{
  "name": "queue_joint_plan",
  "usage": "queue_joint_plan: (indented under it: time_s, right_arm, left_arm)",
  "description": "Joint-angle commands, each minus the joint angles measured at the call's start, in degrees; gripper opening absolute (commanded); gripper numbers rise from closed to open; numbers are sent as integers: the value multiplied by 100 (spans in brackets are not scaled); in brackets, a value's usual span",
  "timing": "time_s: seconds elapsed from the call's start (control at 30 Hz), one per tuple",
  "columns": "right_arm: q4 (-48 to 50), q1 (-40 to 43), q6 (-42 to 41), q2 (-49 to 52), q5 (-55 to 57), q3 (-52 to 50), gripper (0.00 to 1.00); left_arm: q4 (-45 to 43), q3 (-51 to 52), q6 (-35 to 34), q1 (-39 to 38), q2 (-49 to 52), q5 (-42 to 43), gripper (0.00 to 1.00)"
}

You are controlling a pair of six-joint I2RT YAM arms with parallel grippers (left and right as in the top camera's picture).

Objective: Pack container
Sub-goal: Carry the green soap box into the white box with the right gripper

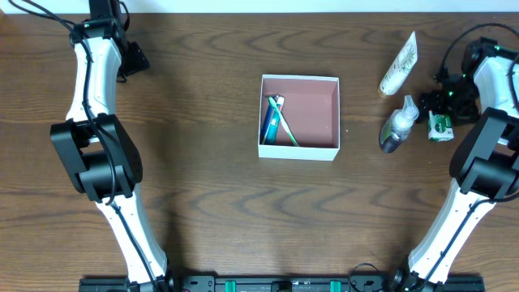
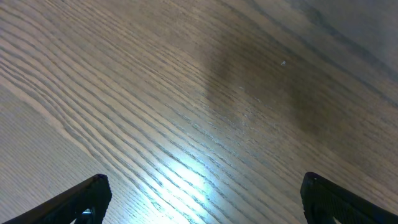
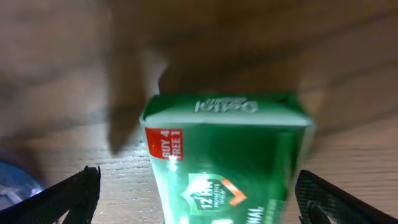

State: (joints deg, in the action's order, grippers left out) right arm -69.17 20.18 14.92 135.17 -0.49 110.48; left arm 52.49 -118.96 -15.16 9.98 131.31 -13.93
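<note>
The container (image 1: 316, 105), a white-walled square box with a pink-brown inside, sits mid-table. A blue-green tube and a toothbrush (image 1: 276, 122) lie along its left wall. A green soap box (image 1: 440, 126) lies at the right. My right gripper (image 1: 450, 104) hovers over it. In the right wrist view the right gripper (image 3: 199, 199) is open, its fingers on either side of the green box (image 3: 230, 155) and apart from it. My left gripper (image 1: 134, 58) is at the far left back. In the left wrist view the left gripper (image 2: 205, 199) is open over bare wood.
A white tube (image 1: 399, 65) lies at the back right. A clear bottle with a dark base (image 1: 399, 126) lies just left of the green box; a blurred blue edge of it shows in the right wrist view (image 3: 12, 180). The table is dark wood.
</note>
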Motion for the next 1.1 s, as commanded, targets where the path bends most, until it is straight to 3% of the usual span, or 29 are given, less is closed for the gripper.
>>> queue_joint_plan:
  time_s: [0.0, 0.03, 0.3, 0.47, 0.77, 1.0, 1.07]
  right_arm:
    - [57, 42, -118, 24, -59, -205, 96]
    - [70, 44, -118, 24, -59, -260, 94]
    - [103, 44, -120, 22, 76, -269, 49]
    - [-52, 44, -535, 17, 535, 179, 26]
    - [-1379, 2, -1071, 15, 494, 2686, 22]
    - [-2326, -623, -1698, 15, -1084, 5722, 16]
    - [-2350, -907, -1928, 15, -1241, 6188, 17]
  left_arm:
    - [17, -116, -11, 13, -229, -72, 98]
    - [17, -116, -11, 13, -229, -72, 98]
    - [17, -116, -11, 13, -229, -72, 98]
    - [17, -116, -11, 13, -229, -72, 98]
    - [17, -116, -11, 13, -229, -72, 98]
    - [17, -116, -11, 13, -229, -72, 98]
    - [17, -116, -11, 13, -229, -72, 98]
